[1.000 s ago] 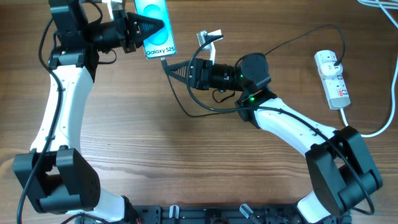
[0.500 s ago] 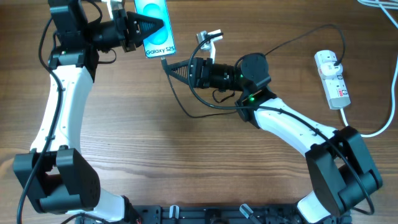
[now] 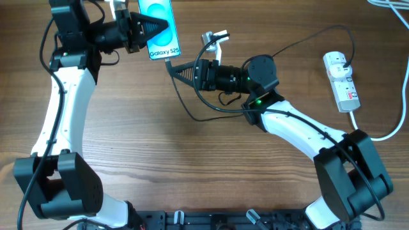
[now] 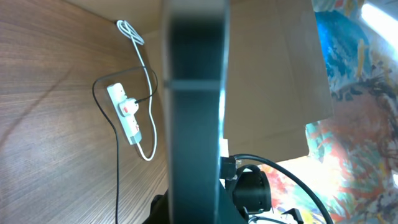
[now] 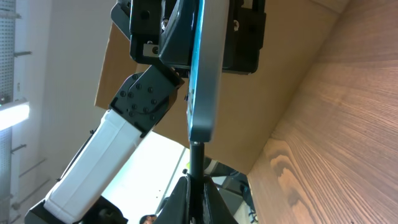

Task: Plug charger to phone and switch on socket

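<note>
The phone (image 3: 160, 29) sits in the upper left of the overhead frame, teal screen facing up, clenched at its left edge by the left gripper (image 3: 151, 29). Just below its white band, the right gripper (image 3: 174, 69) is clamped on the plug end of the charger (image 3: 300, 43). In the right wrist view the plug meets the phone's (image 5: 202, 68) lower edge; whether it is seated cannot be told. The black cable loops across the wooden surface (image 3: 192, 166) to the socket (image 3: 342, 80) at the far right, with a white cord (image 3: 390, 131) trailing off from its lower end.
</note>
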Motion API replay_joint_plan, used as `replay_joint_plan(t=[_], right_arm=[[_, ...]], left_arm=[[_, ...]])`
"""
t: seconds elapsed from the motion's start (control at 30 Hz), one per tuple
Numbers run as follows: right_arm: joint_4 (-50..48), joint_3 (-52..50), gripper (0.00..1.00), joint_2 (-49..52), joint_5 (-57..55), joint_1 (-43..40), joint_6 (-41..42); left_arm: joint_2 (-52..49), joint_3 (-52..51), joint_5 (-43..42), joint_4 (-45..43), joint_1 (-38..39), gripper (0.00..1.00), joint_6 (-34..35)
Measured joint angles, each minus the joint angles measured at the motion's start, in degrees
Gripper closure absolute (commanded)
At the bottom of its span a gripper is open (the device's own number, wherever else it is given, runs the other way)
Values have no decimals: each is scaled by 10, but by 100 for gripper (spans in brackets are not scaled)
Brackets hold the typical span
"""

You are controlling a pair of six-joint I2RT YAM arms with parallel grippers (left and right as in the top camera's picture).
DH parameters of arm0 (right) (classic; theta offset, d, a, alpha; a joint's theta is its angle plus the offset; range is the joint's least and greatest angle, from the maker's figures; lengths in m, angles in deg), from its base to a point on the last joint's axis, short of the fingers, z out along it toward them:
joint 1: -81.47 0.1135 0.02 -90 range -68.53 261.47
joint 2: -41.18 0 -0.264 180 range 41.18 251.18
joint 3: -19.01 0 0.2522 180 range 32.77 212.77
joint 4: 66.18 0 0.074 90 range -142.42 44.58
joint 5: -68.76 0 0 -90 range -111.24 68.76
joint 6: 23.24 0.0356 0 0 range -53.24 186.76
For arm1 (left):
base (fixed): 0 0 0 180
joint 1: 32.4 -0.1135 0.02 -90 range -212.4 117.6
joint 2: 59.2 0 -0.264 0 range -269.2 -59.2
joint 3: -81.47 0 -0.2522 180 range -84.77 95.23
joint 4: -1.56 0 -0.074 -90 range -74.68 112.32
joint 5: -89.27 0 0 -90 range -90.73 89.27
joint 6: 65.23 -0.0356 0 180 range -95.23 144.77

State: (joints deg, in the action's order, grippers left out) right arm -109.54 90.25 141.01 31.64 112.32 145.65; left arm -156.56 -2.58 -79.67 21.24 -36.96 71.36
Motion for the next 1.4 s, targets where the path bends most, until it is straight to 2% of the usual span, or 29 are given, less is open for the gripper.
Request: replay_joint_plan(t=[1.4], right_arm=[[0,0,96,0,-16,0,11]], left_arm=[[0,0,0,-4,-2,96,-23]])
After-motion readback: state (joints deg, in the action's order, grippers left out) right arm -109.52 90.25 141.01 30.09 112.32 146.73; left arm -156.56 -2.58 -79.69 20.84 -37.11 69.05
